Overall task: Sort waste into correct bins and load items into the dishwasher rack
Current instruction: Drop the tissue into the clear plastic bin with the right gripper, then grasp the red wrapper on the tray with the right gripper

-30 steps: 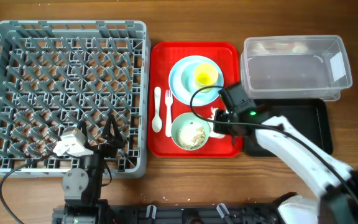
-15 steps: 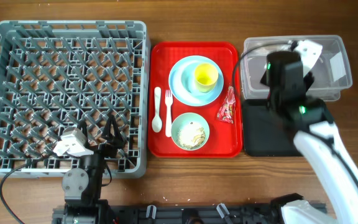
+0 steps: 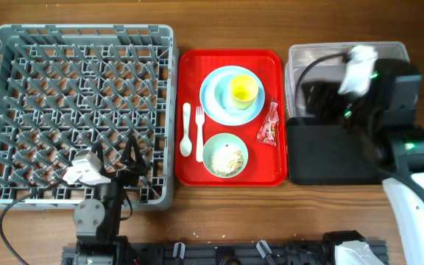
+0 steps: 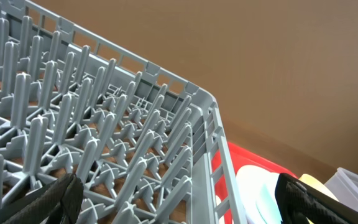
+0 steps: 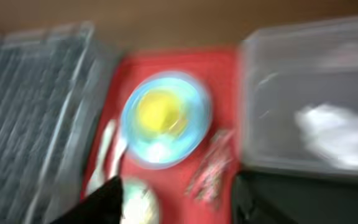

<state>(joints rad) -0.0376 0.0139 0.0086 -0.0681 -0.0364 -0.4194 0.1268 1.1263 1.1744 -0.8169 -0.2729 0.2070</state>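
**Napkin in clear tub, both tools spread**

The right wrist view was blurred. The right tool (image 5: 176, 193) hung above the join of the clear tub (image 3: 311, 50) and the black tray (image 3: 330, 158). Its 2 fingers were apart with nothing between them. The crumpled white napkin (image 5: 337, 134) lay inside the clear tub, free of the tool. In the overhead view the right arm hid it.

The red wrapper (image 3: 269, 126) lay on the red serving tray (image 3: 267, 169) near its right edge. Also on that tray:
- the light-blue plate (image 3: 216, 99) with the yellow cup (image 3: 244, 90) upright on it
- the pale blue-green bowl (image 3: 205, 156) just below the plate, holding rice (image 3: 228, 158) and brownish scraps
- the white spoon (image 3: 186, 132) and fork (image 3: 199, 132) side by side, left of the bowl

The grey dishwasher rack (image 3: 79, 31) sat on the surface (image 3: 219, 213) left of the red tray, with only pegs showing. The left tool (image 4: 178, 186) hovered over the rack's near right corner, fingers spread wide, gripping nothing.
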